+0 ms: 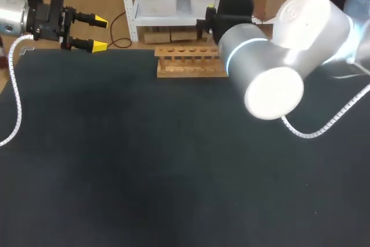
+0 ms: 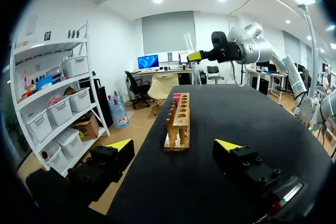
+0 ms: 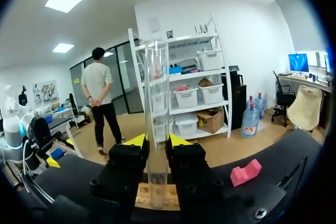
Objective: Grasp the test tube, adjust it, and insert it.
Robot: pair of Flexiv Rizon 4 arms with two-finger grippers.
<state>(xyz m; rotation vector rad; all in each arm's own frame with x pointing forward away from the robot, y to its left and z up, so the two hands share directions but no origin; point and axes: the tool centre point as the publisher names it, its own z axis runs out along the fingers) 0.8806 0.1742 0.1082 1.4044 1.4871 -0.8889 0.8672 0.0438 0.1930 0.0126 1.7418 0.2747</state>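
Observation:
A clear glass test tube stands upright between the yellow-tipped fingers of my right gripper, which is shut on it. Its lower end hangs just above the wooden tube rack. In the left wrist view the right gripper hovers with the tube over the far end of the rack. The rack stands at the table's far edge, partly behind my right arm. My left gripper stands open and empty at the far left, pointing toward the rack.
A small pink block lies on the black table beside the rack, also seen as the pink block past the rack's far end. The table's far edge runs just behind the rack. White cables trail from both arms.

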